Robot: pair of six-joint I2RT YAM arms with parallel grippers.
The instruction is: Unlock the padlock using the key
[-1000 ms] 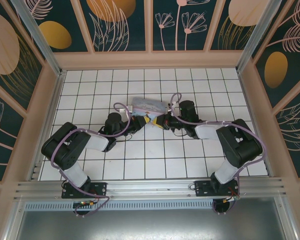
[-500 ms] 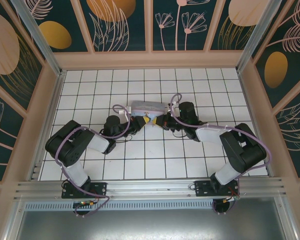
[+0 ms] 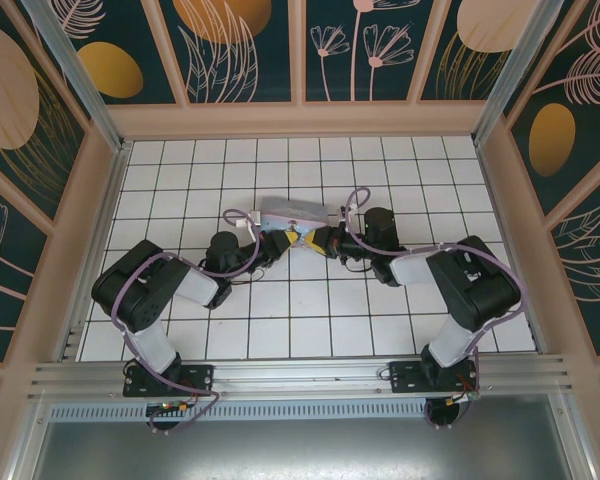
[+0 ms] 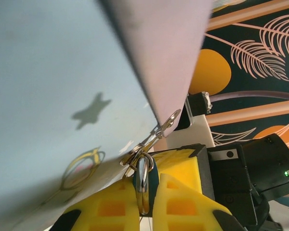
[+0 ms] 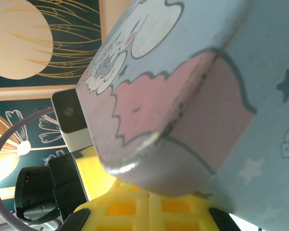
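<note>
The padlock [image 4: 153,179], with a teal body and a silvery shackle, sits pinched between the yellow fingers of my left gripper [image 4: 144,195], which is shut on it. A silvery ring with thin metal pieces [image 4: 155,134], possibly the key, hangs at the shackle's top against the tin; I cannot make the key out for certain. My right gripper [image 5: 148,196] is shut, its yellow fingers pressed together under the tin's corner, and nothing shows between them. From above, the left gripper [image 3: 283,241] and the right gripper [image 3: 318,241] meet tip to tip.
The pale blue cartoon-printed tin [image 3: 296,211] lies just behind both grippers and crowds both wrist views [image 4: 62,86] [image 5: 192,96]. The tiled floor [image 3: 300,320] is fenced by wooden walls on three sides [image 3: 300,118]. The right gripper's black body [image 4: 241,178] sits close beside the left fingers.
The right arm's elbow swung outward, then back in, and its wrist shifted a little. The tin has slid slightly left. Both grippers have stayed shut, tip to tip at the tin's near edge.
</note>
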